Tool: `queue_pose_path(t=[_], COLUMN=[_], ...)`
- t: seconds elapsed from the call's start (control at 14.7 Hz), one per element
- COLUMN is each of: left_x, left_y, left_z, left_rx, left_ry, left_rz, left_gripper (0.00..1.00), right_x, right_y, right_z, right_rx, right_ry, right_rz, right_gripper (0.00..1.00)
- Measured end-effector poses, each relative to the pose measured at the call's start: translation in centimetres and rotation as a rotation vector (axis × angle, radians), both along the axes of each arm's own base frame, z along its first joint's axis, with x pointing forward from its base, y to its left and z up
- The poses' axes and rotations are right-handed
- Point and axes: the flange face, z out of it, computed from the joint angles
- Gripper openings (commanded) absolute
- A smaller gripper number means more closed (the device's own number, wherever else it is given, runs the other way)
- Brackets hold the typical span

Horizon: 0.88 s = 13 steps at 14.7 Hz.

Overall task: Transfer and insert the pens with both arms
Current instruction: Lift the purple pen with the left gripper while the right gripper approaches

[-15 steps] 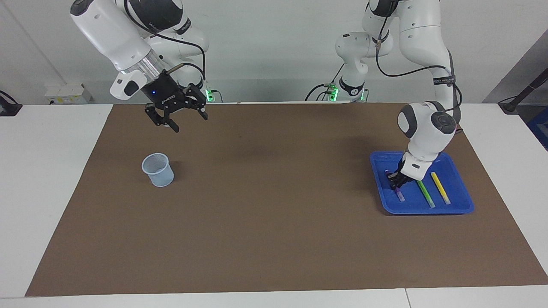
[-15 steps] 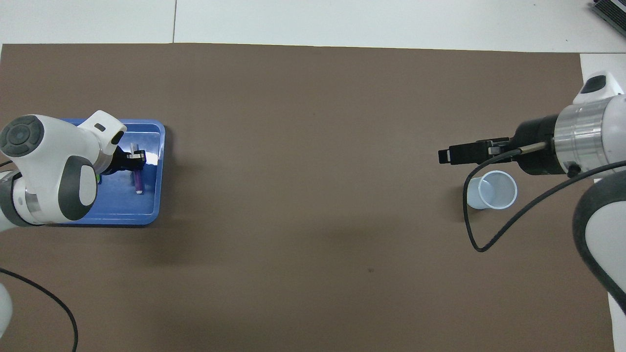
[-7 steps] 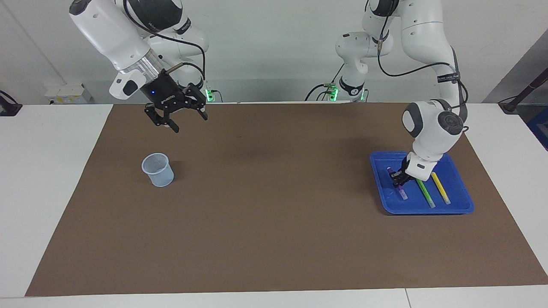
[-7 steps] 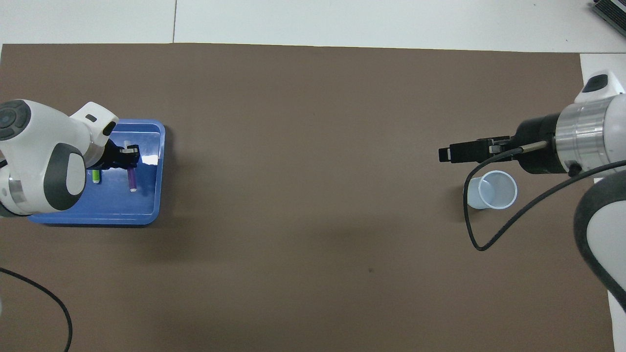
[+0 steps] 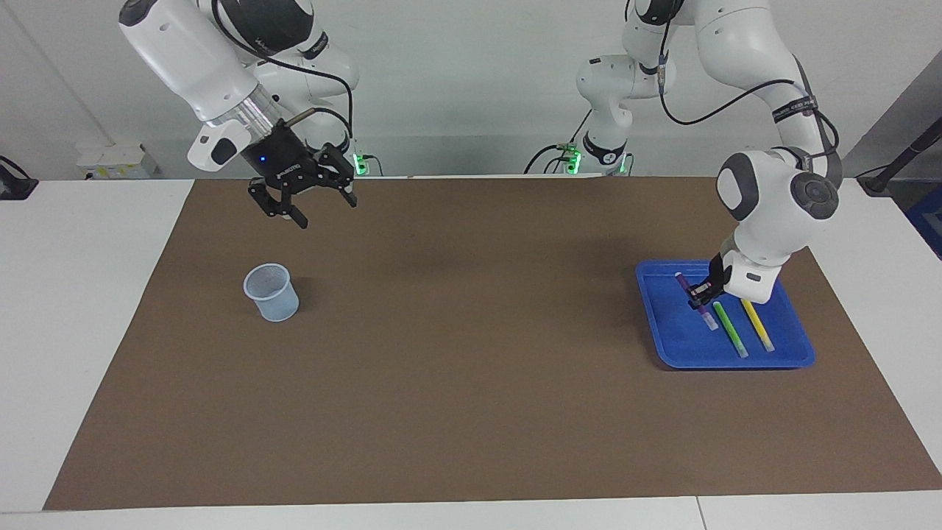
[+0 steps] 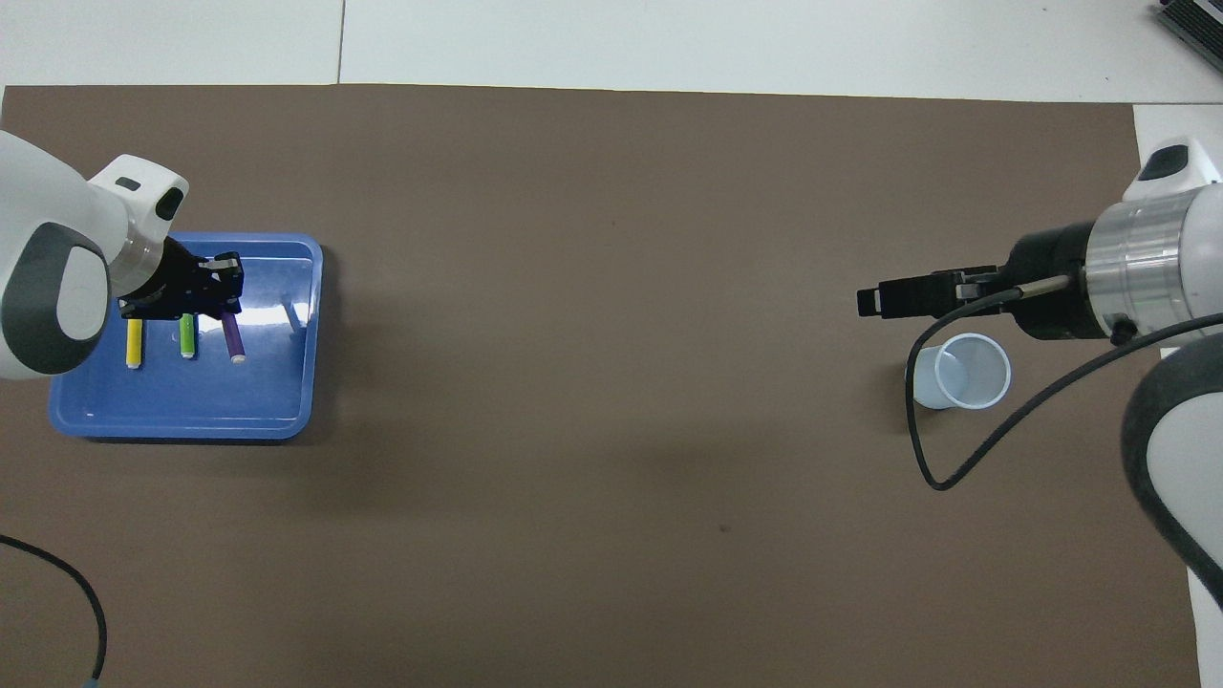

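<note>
The left tool (image 5: 701,296), fingers pinched on the slim purple pen (image 5: 695,301), is over the glossy blue tray (image 5: 795,353). The right tool (image 5: 315,201), fingers spread apart, hangs over the brown mat (image 5: 471,368) near a ribbed pale cup (image 5: 271,292).

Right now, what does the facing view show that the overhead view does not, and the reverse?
Facing only: both arms up to their bases, the wall, and the purple pen lifted at a tilt over the tray, shut in the left gripper.

Overhead only: the left arm's own dark cable seen from above, hanging over the mat, and down into the cup.

Both: green pen and yellow pen lying in the tray, and the open right gripper waiting above the mat near the cup.
</note>
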Motion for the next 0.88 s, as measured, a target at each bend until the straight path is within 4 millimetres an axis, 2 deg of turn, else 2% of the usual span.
queue_pose_path(t=[0.14, 0.27, 0.54, 0.88], left_x=[-0.3, -0.7, -2.1, -3.6], left_y=[-0.7, -2.4, -7.1, -13.4], left_z=[1.9, 3.4, 5.4, 6.9], left_rx=[-0.002, -0.025, -0.065, -0.152], left_ry=[0.012, 0.017, 0.051, 0.118], left_rz=[0.072, 0.161, 0.318, 0.563], left_gripper=[0.0, 0.0, 0.0, 0.0], right_x=[0.0, 0.0, 0.3, 0.1], right_y=[0.1, 0.4, 1.6, 5.2], right_z=[0.1, 0.2, 0.1, -2.2], right_rx=[0.02, 0.053, 0.146, 0.247], right_ry=[0.003, 0.005, -0.02, -0.049], right_rz=[-0.003, -0.008, -0.037, -0.071], right_gripper=[1.0, 1.0, 1.0, 1.0])
